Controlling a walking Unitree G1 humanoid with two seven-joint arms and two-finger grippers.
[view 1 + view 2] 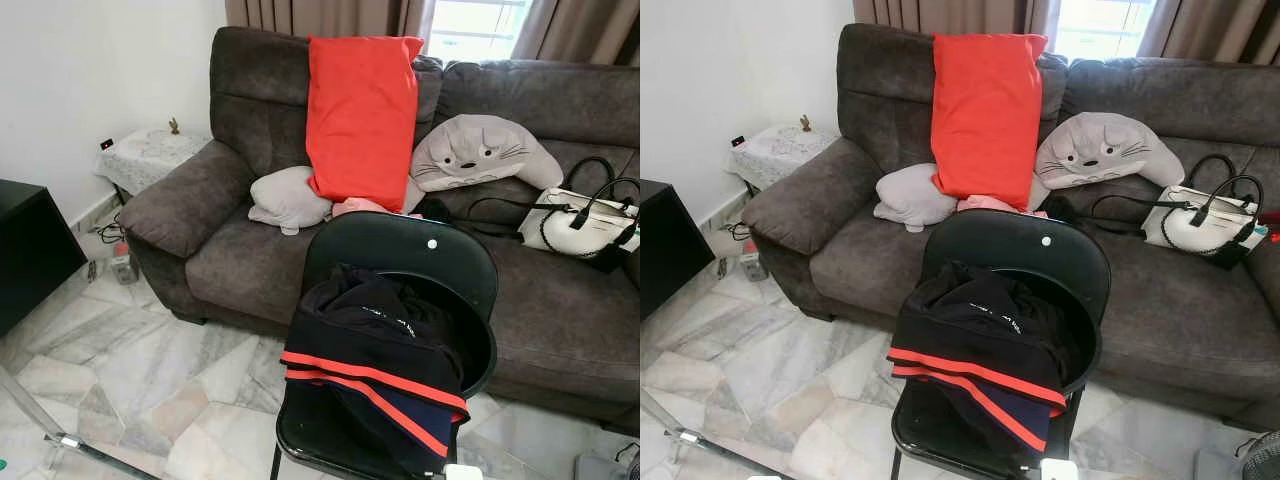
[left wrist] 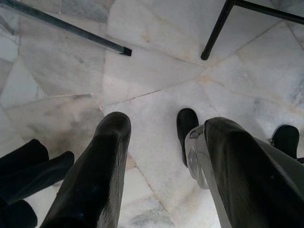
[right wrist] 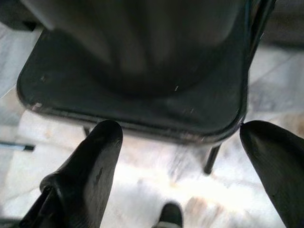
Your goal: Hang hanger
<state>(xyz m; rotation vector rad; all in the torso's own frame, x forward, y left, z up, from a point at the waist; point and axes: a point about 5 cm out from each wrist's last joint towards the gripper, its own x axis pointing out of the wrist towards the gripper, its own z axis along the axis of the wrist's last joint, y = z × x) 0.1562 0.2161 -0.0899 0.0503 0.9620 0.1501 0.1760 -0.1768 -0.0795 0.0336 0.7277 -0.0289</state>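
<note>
Here a black folding chair (image 1: 400, 262) stands on the marble floor (image 1: 150, 370) in front of a grey sofa (image 1: 560, 300), and a dark garment with red stripes (image 1: 375, 375) lies heaped in a black tub on its seat, hanging over the rim. I cannot tell where the hanger is. The left pincer (image 2: 161, 156) points down at the floor with its fingers spread wide. The right pincer (image 3: 183, 142) is also wide open, just before the front edge of the chair seat.

Soft daylight from the window (image 1: 478, 25); blurred, dim right wrist view.
</note>
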